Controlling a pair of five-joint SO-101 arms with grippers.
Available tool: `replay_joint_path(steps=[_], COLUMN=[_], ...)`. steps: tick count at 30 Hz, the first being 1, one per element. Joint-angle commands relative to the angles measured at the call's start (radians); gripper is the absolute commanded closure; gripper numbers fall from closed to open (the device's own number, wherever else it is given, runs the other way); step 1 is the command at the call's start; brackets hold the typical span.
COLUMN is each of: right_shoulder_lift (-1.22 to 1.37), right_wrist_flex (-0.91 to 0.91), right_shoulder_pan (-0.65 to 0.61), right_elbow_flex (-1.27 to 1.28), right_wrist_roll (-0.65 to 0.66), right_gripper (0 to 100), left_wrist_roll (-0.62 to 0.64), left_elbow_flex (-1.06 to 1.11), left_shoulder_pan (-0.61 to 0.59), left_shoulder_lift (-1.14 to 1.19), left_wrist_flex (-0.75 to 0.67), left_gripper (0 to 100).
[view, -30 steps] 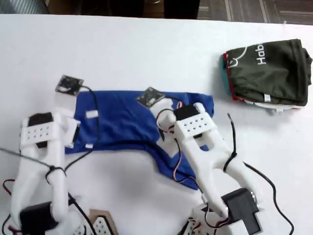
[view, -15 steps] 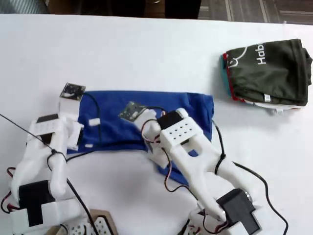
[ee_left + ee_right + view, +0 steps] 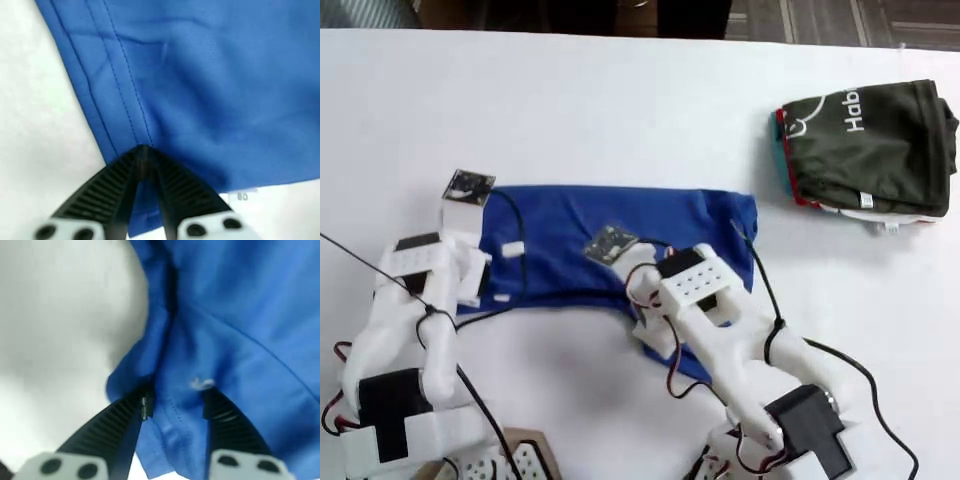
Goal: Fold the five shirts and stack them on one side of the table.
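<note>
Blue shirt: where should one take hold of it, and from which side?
Take the blue shirt by its edge nearest the arms, coming low from that side. It lies flat on the table, so only hems can be pinched: the left hand is shut on one, the right hand open astride a bunched edge.

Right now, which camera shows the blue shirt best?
The high view: it takes in almost the whole blue shirt, spread flat on the table. The left wrist view shows its stitched hem; the right wrist view, a bunched edge.
</note>
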Motion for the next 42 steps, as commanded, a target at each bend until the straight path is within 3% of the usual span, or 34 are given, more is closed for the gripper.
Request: replay_joint_path(steps=[1,3,8,19,29,34,42], right_shoulder_lift=[0.004,-0.007,-0.007,-0.007,-0.007,0.004,-0.008], right_wrist_flex=[-0.053,-0.073,-0.007,0.249,0.314,0.298,0.340], right_shoulder_pan=[0.073,0.120,0.182,0.174,-0.035,-0.064,-0.065], right_elbow_flex=[0.002,-0.002,-0.083,-0.298,-0.299,-0.288,-0.295], right_wrist_roll=[0.000,0.000,0.000,-0.008,-0.003,-0.002,0.037], right_gripper=[90.9,98.9,97.9,97.9,97.9,97.7,80.0], left_wrist_roll=[0.011,0.011,0.011,0.008,0.011,0.011,0.008], left_elbow_flex=[-0.018,-0.018,-0.018,-0.018,-0.018,-0.016,-0.016], left_shoulder_pan=[0.008,0.008,0.008,0.011,0.012,0.012,0.012], left_shoulder_lift=[-0.003,-0.003,-0.003,-0.003,-0.003,-0.003,-0.003], left_wrist_flex=[-0.006,-0.006,-0.006,-0.006,-0.018,-0.018,-0.018], left_gripper=[97,97,97,97,97,97,97])
